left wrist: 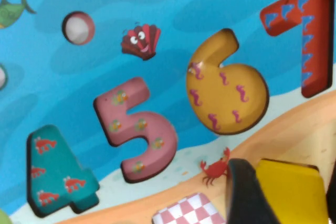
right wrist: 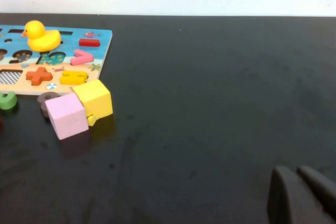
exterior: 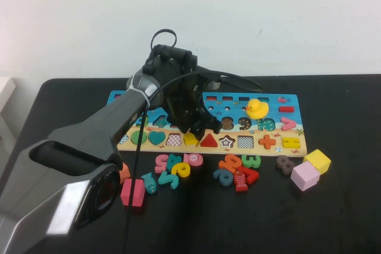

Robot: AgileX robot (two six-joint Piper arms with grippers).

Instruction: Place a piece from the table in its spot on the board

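Left gripper (exterior: pixel 199 128) over the board (exterior: pixel 280 147), jaws apart around the yellow pentagon (exterior: pixel 190 139), seated in its slot beside the red triangle (exterior: pixel 208 141). Best lifted straight up, no dragging. Right gripper (right wrist: pixel 302 195) parked above bare table (right wrist: pixel 210 103), fingers together, empty.

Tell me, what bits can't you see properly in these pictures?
- High view: the left tool hangs over the board, and the arm hides the number cut-outs behind it.
- High view: the yellow pentagon piece sits at its slot; whether it lies fully in is too small to tell.
- Left wrist view: the piece is cut off by the picture's edge and a dark finger.
- Right wrist view: the right tool shows only fingertips over the table.
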